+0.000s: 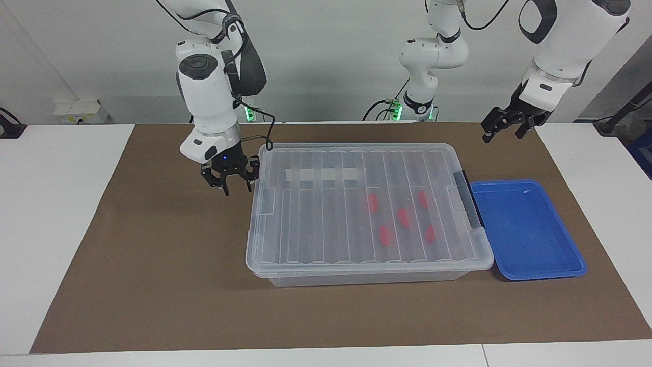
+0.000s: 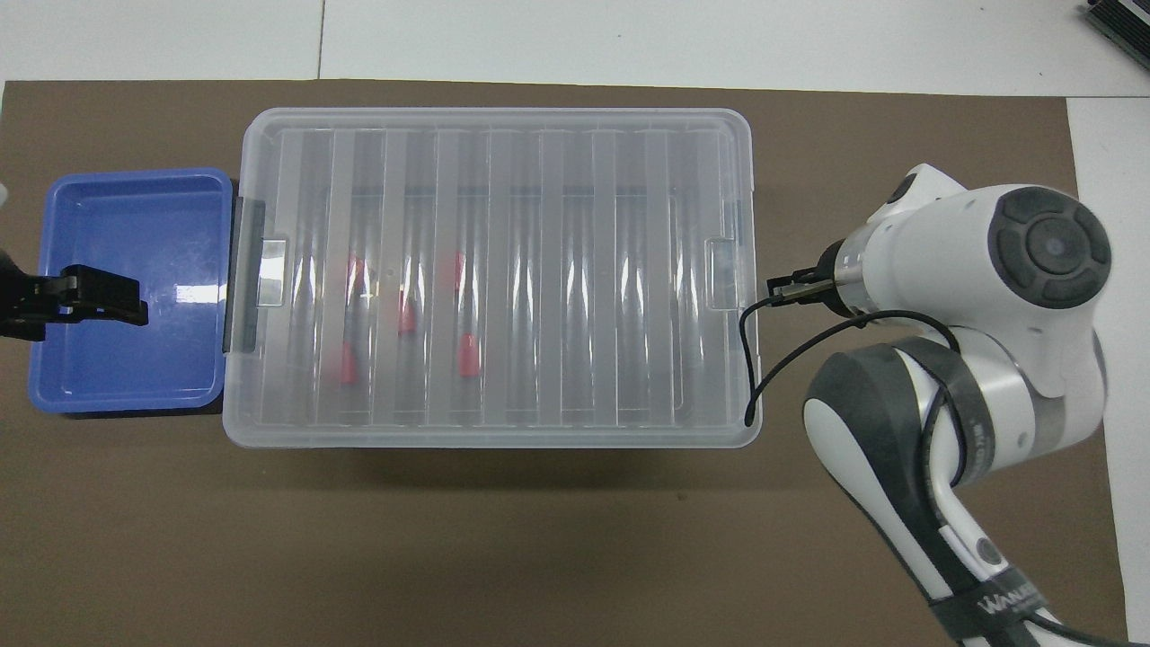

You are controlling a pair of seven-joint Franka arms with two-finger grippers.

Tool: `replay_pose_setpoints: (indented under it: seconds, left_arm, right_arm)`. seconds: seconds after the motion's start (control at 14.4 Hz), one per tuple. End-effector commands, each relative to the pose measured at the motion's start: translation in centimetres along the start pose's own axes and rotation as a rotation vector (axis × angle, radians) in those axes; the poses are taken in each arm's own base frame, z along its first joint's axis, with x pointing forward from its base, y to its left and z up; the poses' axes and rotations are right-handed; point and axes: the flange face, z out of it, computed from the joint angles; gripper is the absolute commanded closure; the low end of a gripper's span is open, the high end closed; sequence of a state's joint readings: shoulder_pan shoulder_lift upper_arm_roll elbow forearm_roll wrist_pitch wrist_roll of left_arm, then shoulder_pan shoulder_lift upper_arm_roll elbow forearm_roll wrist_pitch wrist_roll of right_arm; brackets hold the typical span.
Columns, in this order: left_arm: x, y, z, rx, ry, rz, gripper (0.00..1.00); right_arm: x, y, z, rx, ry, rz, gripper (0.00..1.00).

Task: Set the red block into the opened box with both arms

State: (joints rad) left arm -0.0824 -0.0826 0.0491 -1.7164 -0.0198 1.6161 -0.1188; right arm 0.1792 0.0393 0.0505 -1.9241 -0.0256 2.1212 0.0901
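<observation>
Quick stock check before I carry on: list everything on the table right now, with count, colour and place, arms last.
box: 1, clear, mid mat, lid on.
red blocks: 5, inside box, toward left arm's end.
tray: 1, blue, beside box's black handle.
mat: 1, brown, covering table.
right gripper: 1, black, open, beside box's end, holding nothing.
left gripper: 1, black, open, waiting raised by the tray's end of the mat.

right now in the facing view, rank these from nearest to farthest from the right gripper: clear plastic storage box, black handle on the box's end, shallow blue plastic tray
1. Clear plastic storage box, lid on: its end toward the right arm sits just beside the right gripper.
2. Black handle, on the box's end toward the left arm.
3. Shallow blue plastic tray, beside that handle, at the left arm's end of the table.
</observation>
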Motion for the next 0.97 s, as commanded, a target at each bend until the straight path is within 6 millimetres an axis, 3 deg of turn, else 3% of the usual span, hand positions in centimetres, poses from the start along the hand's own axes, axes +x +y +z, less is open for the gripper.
replay_pose_setpoints:
  seconds: [0.0,0.49,0.69,0.9]
  left_arm:
    - [-0.5,-0.3,-0.4,-0.009,-0.003,-0.002,0.0]
    - [-0.5,-0.3,-0.4,-0.009,-0.003,-0.002,0.0]
    - [-0.5,-0.3,-0.4,-0.009,-0.003,-0.002,0.0]
    - [-0.5,-0.3,-0.4,-0.009,-0.003,-0.002,0.0]
  right_arm:
    - [-0.7,3.7,-2.7,-0.003,0.01,0.085,0.03]
    - [-0.4,9.3,-10.6,-0.027,-0.037,0.247,0.02]
    - [0.9,10.0,-15.3,-0.043,-0.048,0.254,0.01]
    - [1.0,10.5,-16.6,-0.043,-0.105,0.265,0.01]
